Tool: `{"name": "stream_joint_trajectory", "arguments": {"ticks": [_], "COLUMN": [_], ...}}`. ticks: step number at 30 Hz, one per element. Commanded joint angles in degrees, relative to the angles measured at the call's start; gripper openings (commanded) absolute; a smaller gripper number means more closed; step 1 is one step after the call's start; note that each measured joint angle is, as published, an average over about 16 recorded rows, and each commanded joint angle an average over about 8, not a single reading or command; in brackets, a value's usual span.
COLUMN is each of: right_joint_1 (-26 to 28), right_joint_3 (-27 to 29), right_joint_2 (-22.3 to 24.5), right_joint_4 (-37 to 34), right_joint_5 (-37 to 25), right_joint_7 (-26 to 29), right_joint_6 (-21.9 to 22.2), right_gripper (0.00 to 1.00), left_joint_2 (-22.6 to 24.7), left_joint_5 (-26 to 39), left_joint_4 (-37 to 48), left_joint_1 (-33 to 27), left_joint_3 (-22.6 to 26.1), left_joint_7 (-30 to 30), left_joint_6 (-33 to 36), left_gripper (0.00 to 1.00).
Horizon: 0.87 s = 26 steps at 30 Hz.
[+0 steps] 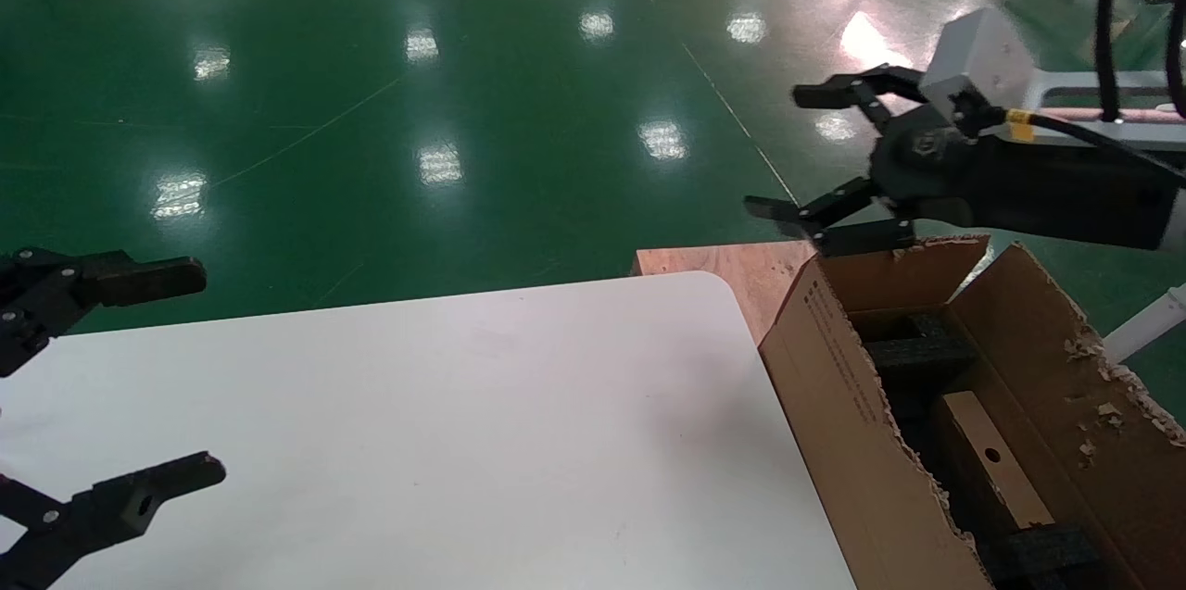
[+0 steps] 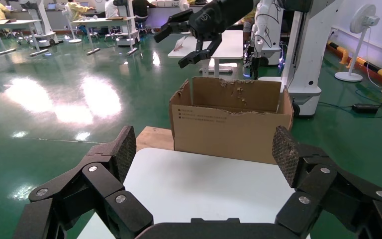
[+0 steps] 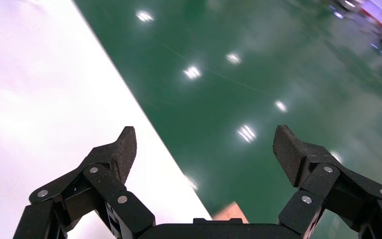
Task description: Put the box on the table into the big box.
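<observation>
The small tan box (image 1: 1005, 479), its round hole facing up, lies inside the big box (image 1: 834, 405) among black foam (image 1: 927, 354). The big box (image 2: 229, 124) stands against the right end of the white table (image 1: 463, 405), which carries nothing. My right gripper (image 1: 783, 150) hangs open and empty above the big box's far end, pointing out over the floor; it also shows far off as the right gripper (image 2: 171, 50) in the left wrist view. In its own view the right gripper (image 3: 206, 144) looks over the table's edge (image 3: 40, 99). My left gripper (image 1: 199, 372) stands open over the table's left end, left gripper (image 2: 204, 142) facing the carton.
A flat wooden board (image 1: 750, 270) sticks out under the table's far right corner beside the carton. Green floor (image 1: 463, 108) lies beyond. The left wrist view shows a white robot stand (image 2: 306, 55), a fan (image 2: 363, 30) and work tables (image 2: 104, 22) behind the carton.
</observation>
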Motion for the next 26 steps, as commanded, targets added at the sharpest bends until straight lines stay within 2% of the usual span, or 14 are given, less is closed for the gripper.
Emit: {"name": "stream_joint_trajectory", "arguments": {"ticks": [1, 23, 26], "right_joint_1": [-3.3, -40.4, -42.9], "right_joint_3": [4.5, 54.0, 57.4], "right_joint_2": [-1.3, -16.3, -17.3], "right_joint_4": [0.0, -0.5, -0.6], "right_joint_5": [-0.6, -7.2, -7.7], "right_joint_7": [0.8, 10.1, 10.8], "right_joint_6": [-1.7, -21.1, -22.4], "right_gripper": [1.0, 1.0, 1.0], "left_joint_2": [0.0, 0.0, 0.0], "left_joint_5": [0.0, 0.0, 0.0], "left_joint_4": [0.0, 0.0, 0.0], "left_joint_1": [0.0, 0.0, 0.0], "left_joint_3": [0.0, 0.0, 0.0], "left_joint_7": [0.0, 0.0, 0.0], "left_joint_6": [0.0, 0.0, 0.0], "left_gripper": [1.0, 1.0, 1.0]}}
